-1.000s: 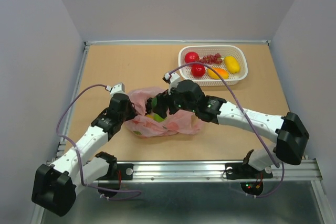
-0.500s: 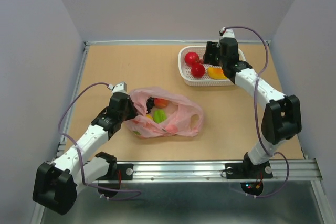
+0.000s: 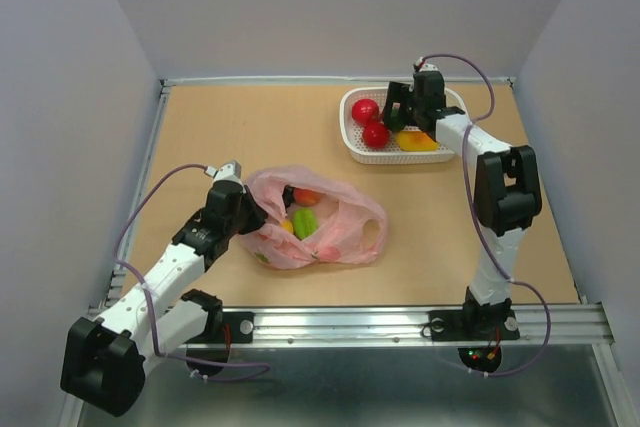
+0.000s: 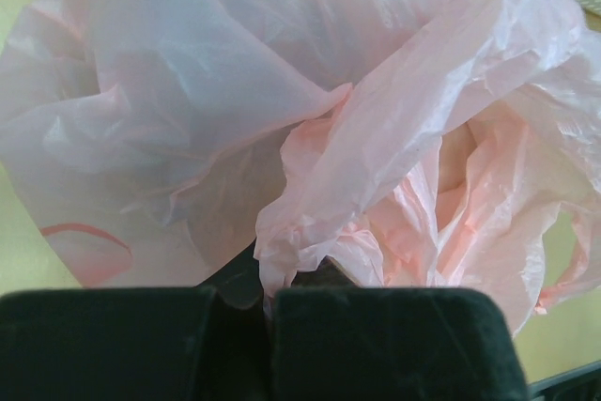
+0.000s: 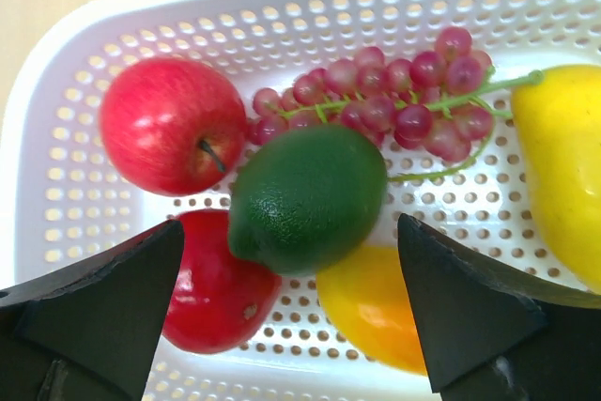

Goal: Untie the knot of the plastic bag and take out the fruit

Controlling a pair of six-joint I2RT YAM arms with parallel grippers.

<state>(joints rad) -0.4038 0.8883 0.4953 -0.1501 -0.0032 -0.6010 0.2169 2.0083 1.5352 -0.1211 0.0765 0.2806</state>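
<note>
The pink plastic bag lies open at centre-left of the table, with a green fruit, an orange one and a peach one showing inside. My left gripper is shut on the bag's left rim; in the left wrist view crinkled film bunches between the closed left gripper. My right gripper hovers open over the white basket. In the right wrist view a green lime lies on the other fruit between the spread right gripper, touching neither finger.
The basket at the back right also holds a red apple, a second red fruit, a bunch of purple grapes, a yellow lemon and an orange-yellow fruit. Grey walls enclose the table on three sides.
My right arm swung from the bag over to the basket and its jaws opened wider, letting the green lime go. The left gripper kept its hold on the bag.
</note>
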